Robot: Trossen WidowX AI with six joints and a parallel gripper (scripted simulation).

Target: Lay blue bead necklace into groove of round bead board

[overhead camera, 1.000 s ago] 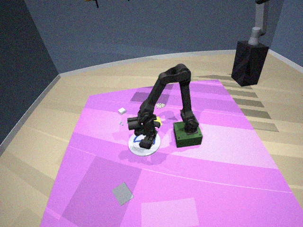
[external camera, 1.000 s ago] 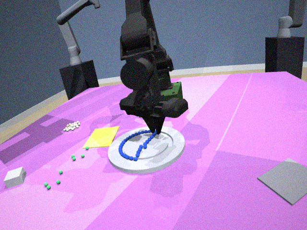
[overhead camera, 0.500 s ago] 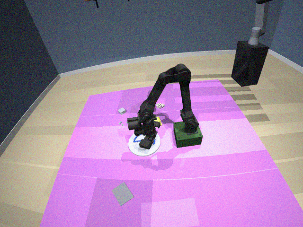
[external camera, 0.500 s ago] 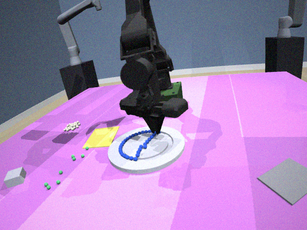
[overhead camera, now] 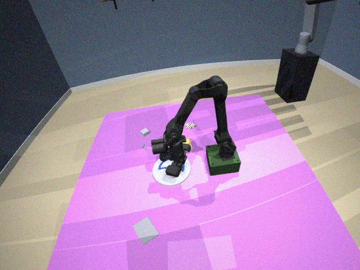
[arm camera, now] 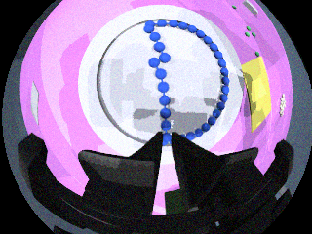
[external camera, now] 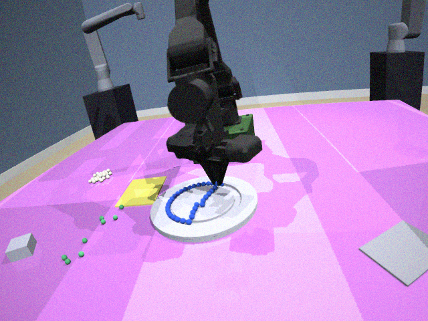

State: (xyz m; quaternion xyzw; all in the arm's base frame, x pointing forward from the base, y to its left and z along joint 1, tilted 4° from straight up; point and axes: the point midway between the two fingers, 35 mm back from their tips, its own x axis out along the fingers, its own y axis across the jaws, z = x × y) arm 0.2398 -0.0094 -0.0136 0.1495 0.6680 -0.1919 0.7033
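The round white bead board [overhead camera: 159, 178] [external camera: 238, 221] [arm camera: 89, 83] lies flat, with a ring-shaped groove. The blue bead necklace [external camera: 168, 206] [arm camera: 225, 80] lies on it as a closed D shape. Its curved side follows the groove on the right in the wrist view; its other side runs across the board's middle with a small kink. The groove's left half in that view holds no beads. My gripper [external camera: 218, 182] [arm camera: 166, 136] is shut on the necklace at the D's corner nearest the arm's base, low over the board's rim side. The pinched beads are partly hidden by the fingertips.
A yellow square [external camera: 142, 191] [arm camera: 258, 93] lies beside the board. White beads [overhead camera: 190, 125] [external camera: 100, 175], loose green beads [external camera: 84, 240], a small grey block [overhead camera: 144, 131] [external camera: 21, 247] and a grey slab [overhead camera: 145, 230] [external camera: 397, 253] lie farther off. The arm stands on a green base [overhead camera: 222, 167].
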